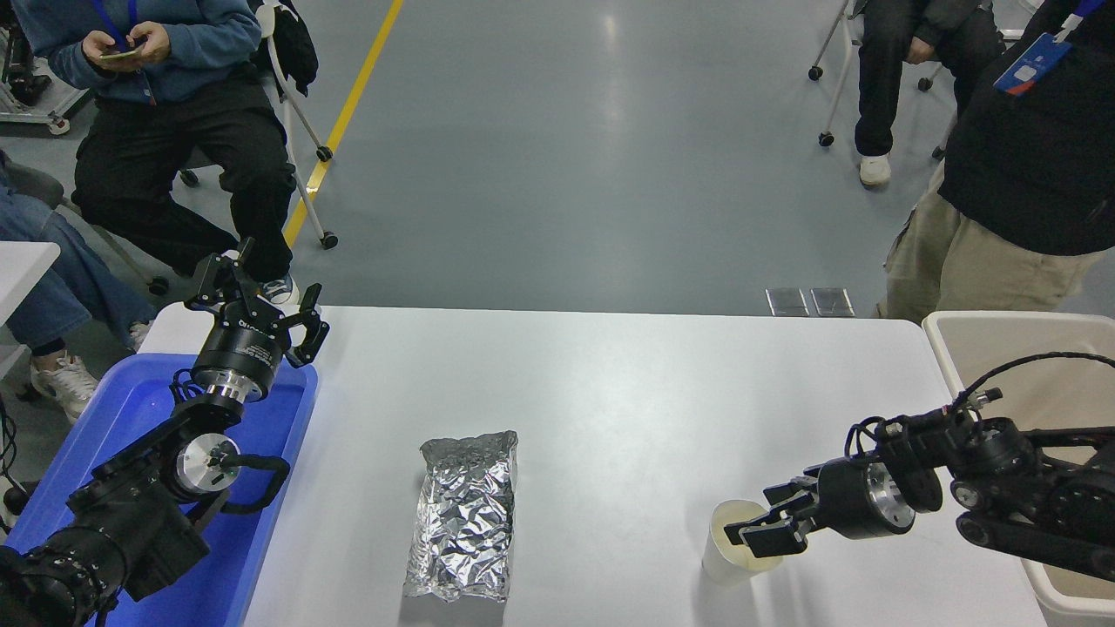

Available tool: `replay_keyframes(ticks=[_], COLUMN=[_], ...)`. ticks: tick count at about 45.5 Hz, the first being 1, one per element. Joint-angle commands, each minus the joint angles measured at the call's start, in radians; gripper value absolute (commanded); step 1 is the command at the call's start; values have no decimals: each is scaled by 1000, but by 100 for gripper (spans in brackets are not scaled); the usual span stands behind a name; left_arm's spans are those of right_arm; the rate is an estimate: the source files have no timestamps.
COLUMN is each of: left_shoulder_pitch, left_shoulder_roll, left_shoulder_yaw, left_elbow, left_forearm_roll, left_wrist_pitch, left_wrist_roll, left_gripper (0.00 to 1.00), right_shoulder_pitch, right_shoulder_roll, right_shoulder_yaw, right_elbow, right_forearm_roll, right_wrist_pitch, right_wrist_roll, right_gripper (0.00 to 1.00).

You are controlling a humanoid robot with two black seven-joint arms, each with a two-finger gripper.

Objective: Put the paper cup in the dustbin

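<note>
Grey glossy floor (566,148) with a yellow line (348,109) fills the upper frame, where people sit on wheeled chairs. The white table (610,392) takes the lower half. The beige dustbin (949,335) stands at the right edge, a blue tray (270,496) at the left under the parked left gripper (261,300), its jaws released. A foil bag (463,515) lies at lower centre. The paper cup (727,562) stands upright at lower right; the right gripper (765,525) has open jaws at its rim, with one finger over the mouth

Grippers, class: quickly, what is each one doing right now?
Left gripper: open, empty, parked over the blue tray.
Right gripper: open, fingers at the paper cup rim, not yet gripping.
</note>
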Motion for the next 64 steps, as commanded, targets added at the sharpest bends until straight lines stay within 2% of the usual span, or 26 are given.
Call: replay_keyframes(ticks=[1,4,16,32,51,59,64], left_shoulder_pitch=[0,-1,-1,0,0,0,0], left_shoulder_roll=[0,0,0,0,0,0,0], left_shoulder_yaw=[0,0,0,0,0,0,0], left_elbow=[0,0,0,0,0,0,0], left_forearm_roll=[0,0,-1,0,0,0,0], left_wrist_pitch=[0,0,0,0,0,0,0], left_wrist_roll=[0,0,0,0,0,1,0], left_gripper=[100,100,100,100,100,100,100], right_shoulder_pitch=[6,3,2,52,410,534,592], right_shoulder_roll=[15,15,14,-11,-252,-331,-357], right_shoulder_yaw=[-9,-11,-11,-11,-8,14,14], right_elbow=[-23,-28,-39,-25,178,231,251], right_forearm_roll=[-15,-20,-40,-26,109,117,117], right_wrist_pitch=[2,3,2,14,201,330,359], right_wrist_roll=[6,14,52,56,54,54,54], right_gripper=[4,0,0,0,0,0,0])
